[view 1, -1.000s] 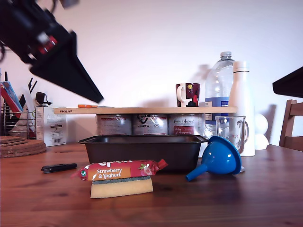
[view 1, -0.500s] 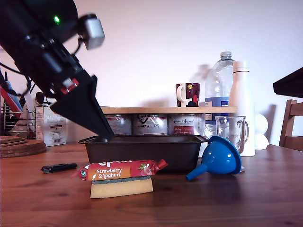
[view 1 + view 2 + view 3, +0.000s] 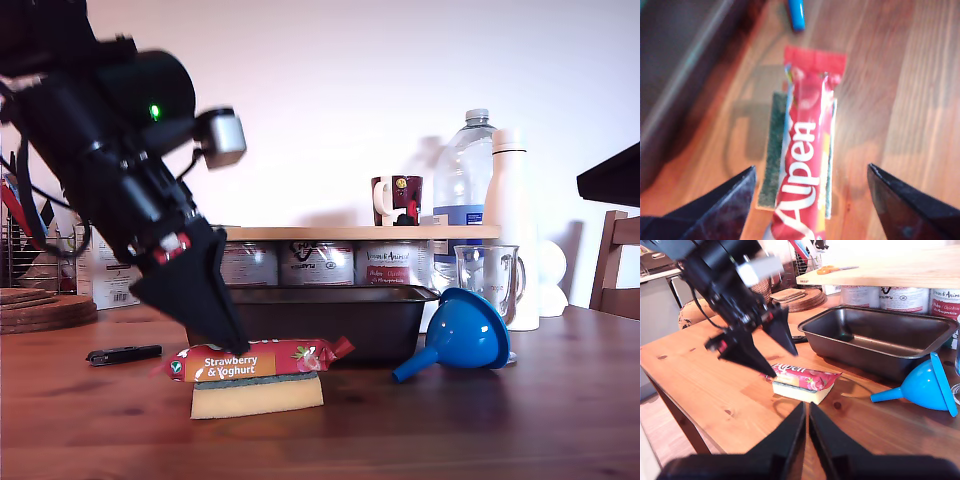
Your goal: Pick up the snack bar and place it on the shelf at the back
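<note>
Lying on the sponge (image 3: pixel 257 395) at the front of the counter (image 3: pixel 520 420), the snack bar (image 3: pixel 255 360) shows its "Strawberry & Yoghurt" text to the exterior view. The sponge has its green side up and the bar covers most of it. The first claw (image 3: pixel 810 192) hangs just above the bar with its jaws spread wide, one jaw on each side of the wrapper, and it does not touch the bar as far as the first wrist view shows. In the exterior view this arm comes down from the upper left. The second claw (image 3: pixel 806 427) is seen in its own view with the two jaws pressed together and nothing between them; it is well apart from the bar. A blue funnel (image 3: pixel 462 335) lies on its side to the exterior view's right of the bar. A small dark pen-like thing (image 3: pixel 123 353) lies to the exterior view's left. Behind the bar stands the dark baking tin (image 3: pixel 330 318). Behind the tin, the shelf (image 3: pixel 340 233) rests on three cans (image 3: pixel 318 264). On the shelf stand a mug (image 3: pixel 397 200) and orange scissors (image 3: pixel 836 269).
</note>
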